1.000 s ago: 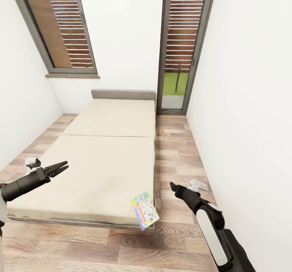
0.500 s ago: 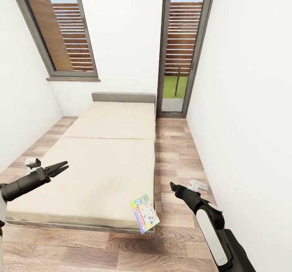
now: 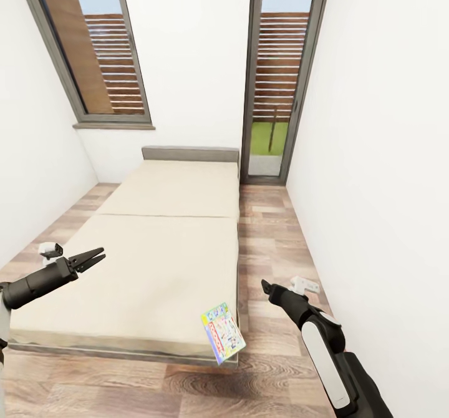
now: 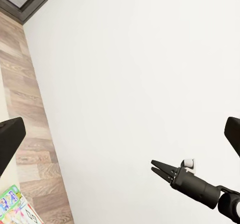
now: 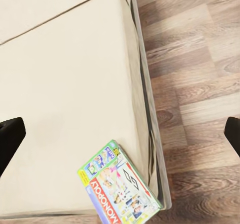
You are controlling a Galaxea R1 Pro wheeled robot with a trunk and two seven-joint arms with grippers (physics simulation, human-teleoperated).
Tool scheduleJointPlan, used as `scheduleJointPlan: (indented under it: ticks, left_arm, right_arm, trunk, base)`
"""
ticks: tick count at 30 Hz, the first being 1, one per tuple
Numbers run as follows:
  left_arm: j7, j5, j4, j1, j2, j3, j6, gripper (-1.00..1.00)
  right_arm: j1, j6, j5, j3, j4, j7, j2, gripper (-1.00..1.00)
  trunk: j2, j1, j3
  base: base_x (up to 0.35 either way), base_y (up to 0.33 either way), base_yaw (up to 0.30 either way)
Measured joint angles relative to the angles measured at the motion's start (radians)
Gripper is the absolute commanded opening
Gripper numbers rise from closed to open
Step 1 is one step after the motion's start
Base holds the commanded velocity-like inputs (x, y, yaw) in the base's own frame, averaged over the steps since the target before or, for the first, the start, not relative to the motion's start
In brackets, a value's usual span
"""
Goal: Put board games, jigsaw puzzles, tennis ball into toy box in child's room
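Note:
A board game [image 3: 223, 334] with a pale cartoon lid and green edges lies on the near right corner of the bed [image 3: 162, 249], jutting over the edge. The right wrist view looks down on the same board game [image 5: 122, 190] on the beige mattress [image 5: 65, 83], and its corner [image 4: 12, 206] shows in the left wrist view. My left gripper [image 3: 95, 258] hovers open over the bed's near left side. My right gripper [image 3: 267, 288] is open above the floor, just right of the game. Both are empty.
A strip of wooden floor [image 3: 268, 231] runs between the bed and the white wall [image 3: 374, 187] on the right. A glass door [image 3: 277, 93] stands at the far end and a window [image 3: 93, 50] at the far left. The grey headboard [image 3: 190, 153] meets the far wall.
The whole picture has slid slightly downward, so the camera has moved. Both arms hold the same pose and the board game stays on the bed corner.

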Motion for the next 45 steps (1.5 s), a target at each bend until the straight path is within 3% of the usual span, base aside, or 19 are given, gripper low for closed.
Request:
scheduleJointPlan:
  ticks: [45]
  left_arm:
    - [-0.002, -0.001, 0.000, 0.000, -0.017, -0.002, -0.008, 1.00]
  right_arm:
    - [0.000, 0.000, -0.001, -0.001, 0.001, 0.001, 0.001, 1.00]
  trunk:
    - [-0.315, 0.173, -0.067]
  base:
    - [0.000, 0.000, 0.000]
